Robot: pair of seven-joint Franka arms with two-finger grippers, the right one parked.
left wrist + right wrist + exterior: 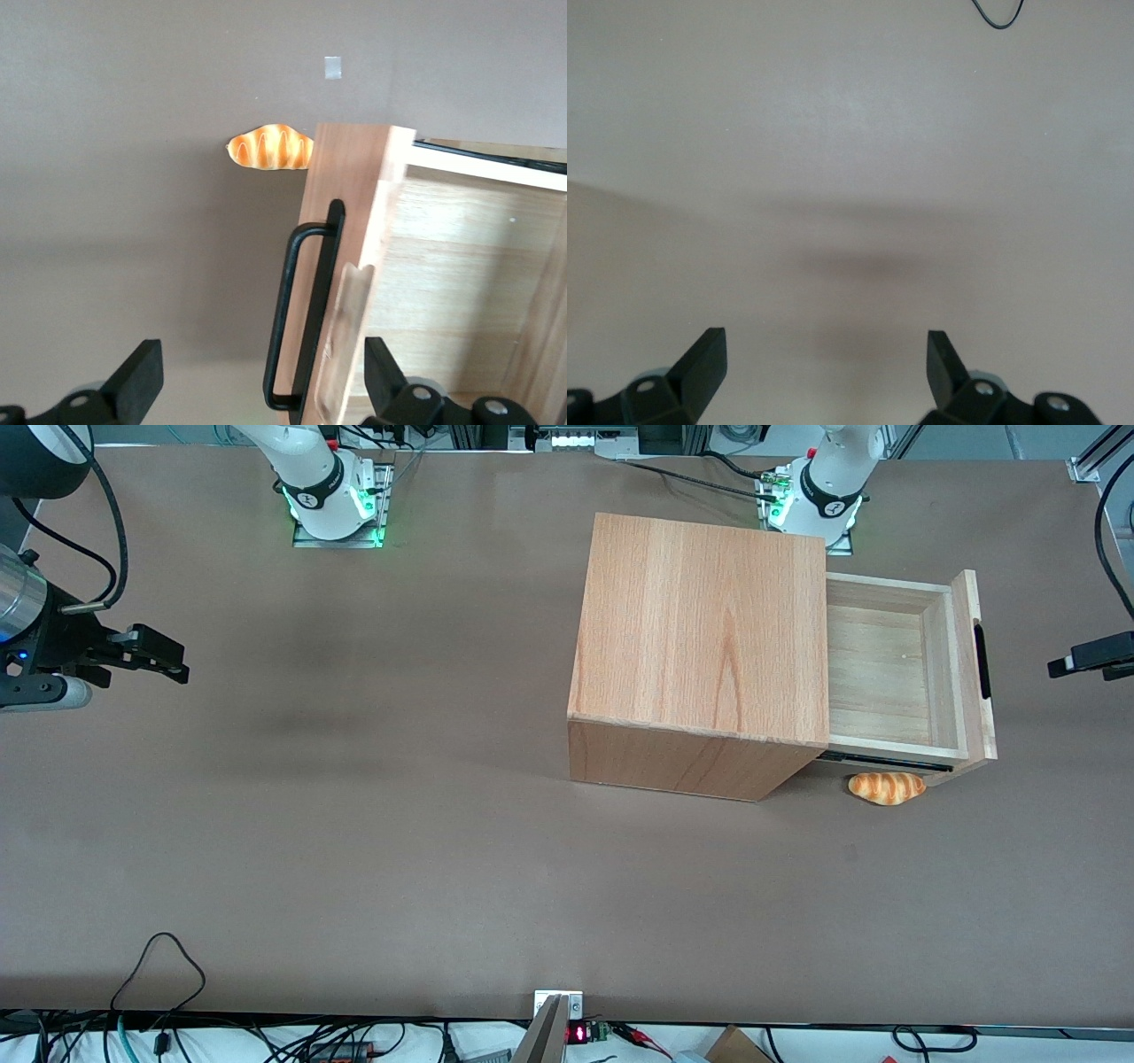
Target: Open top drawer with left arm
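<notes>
Top drawer (895,664) pulled out of cabinet (704,655); end effector (261,381) spread apart, clear of the handle (301,319), near counter (354,824) edge.

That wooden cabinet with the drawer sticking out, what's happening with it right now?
The top drawer of the wooden cabinet is pulled well out, and its pale interior looks bare. The left arm's claw is open and off the black handle, hanging in front of the drawer at the working arm's end of the table. A small bread roll lies on the table beside the drawer, nearer the front camera.
</notes>
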